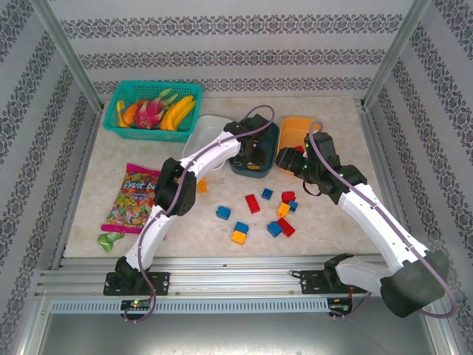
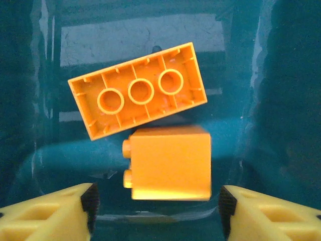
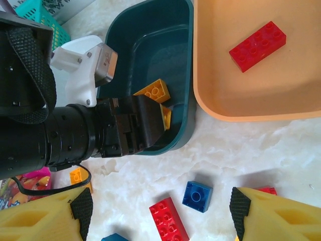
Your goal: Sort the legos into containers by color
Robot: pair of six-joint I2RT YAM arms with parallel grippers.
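My left gripper [image 2: 156,211] hangs open inside the dark teal dish [image 2: 40,100], just above two orange bricks: an upturned long one [image 2: 138,90] and a square one [image 2: 170,163] lying on its side. From above, that gripper [image 1: 251,151] sits over the teal dish [image 1: 255,174]. My right gripper [image 3: 160,211] is open over the table, a blue brick [image 3: 196,196] and a red brick [image 3: 168,218] below it. The orange dish [image 3: 235,100] holds a long red brick [image 3: 257,46]. The white dish [image 1: 207,127] sits to the left. Several loose bricks [image 1: 253,203] lie on the table.
A teal mesh basket of fruit [image 1: 151,106] stands at the back left. The candy bag [image 1: 133,196] and a green toy vegetable lie at the left front. An orange brick [image 1: 202,185] rests beside the left arm. Metal frame posts flank the table.
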